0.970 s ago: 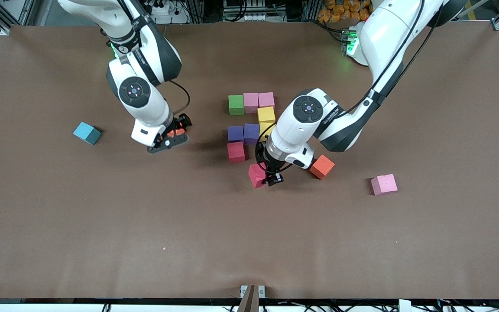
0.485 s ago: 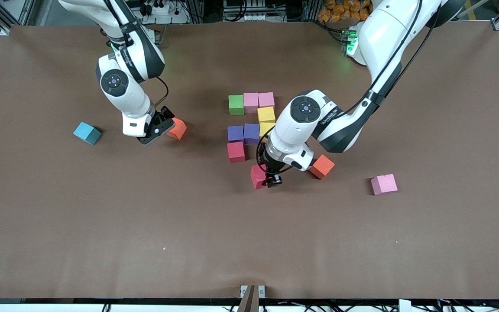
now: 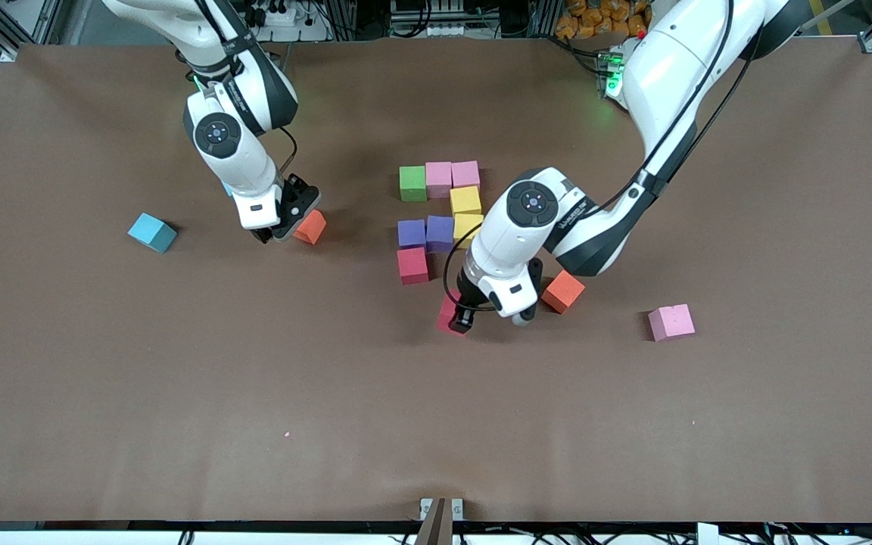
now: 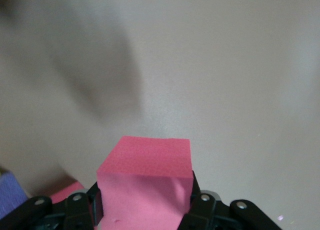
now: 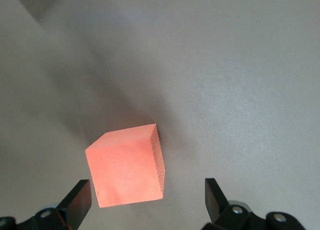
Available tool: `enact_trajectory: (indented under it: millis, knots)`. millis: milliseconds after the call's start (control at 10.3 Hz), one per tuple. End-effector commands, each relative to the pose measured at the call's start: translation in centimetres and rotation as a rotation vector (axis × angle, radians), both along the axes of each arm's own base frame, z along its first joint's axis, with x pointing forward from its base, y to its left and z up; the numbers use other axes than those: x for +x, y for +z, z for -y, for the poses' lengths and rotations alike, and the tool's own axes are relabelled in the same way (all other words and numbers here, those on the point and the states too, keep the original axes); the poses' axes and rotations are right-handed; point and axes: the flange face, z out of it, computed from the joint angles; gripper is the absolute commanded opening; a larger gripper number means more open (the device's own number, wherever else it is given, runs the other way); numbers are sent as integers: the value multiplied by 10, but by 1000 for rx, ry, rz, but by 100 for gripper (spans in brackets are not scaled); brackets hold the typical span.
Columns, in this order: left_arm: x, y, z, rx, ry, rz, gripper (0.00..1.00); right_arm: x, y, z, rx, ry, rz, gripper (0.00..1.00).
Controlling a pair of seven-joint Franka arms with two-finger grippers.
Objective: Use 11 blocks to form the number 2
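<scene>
A red block (image 4: 147,182) is held clamped between the fingers of the left gripper (image 3: 460,321), well above the bench (image 3: 436,424), just nearer the front camera than the part-built number 2 (image 3: 440,216) of green, pink, yellow, purple and red blocks. The right gripper (image 3: 278,229) is seen spread wide beside an orange block (image 5: 127,172), which is not gripped. Another orange block (image 3: 562,291), a pink block (image 3: 671,322) and a light-blue cube (image 3: 152,232) are noted lying apart.

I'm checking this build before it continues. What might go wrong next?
The left pincer grips its red block near one edge, so it may twist when placed below the other red block. The open right pincer sits off-centre on a skewed orange block and may nudge it.
</scene>
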Motion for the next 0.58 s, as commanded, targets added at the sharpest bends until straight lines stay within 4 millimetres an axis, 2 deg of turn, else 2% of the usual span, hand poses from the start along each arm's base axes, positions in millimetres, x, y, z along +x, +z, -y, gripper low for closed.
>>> enact_trajectory:
  millis: [0,194,291,485]
  knots:
    - [14,-22,8,8,-135,36,35,-15,-13,10,14,32,21,100]
    - [15,-33,9,30,-269,61,34,-20,-25,9,19,45,20,100]
    - [15,-32,9,31,-282,57,31,-23,-32,9,23,48,22,100]
    - [11,-29,15,48,-364,35,27,-24,-33,6,25,86,21,100]
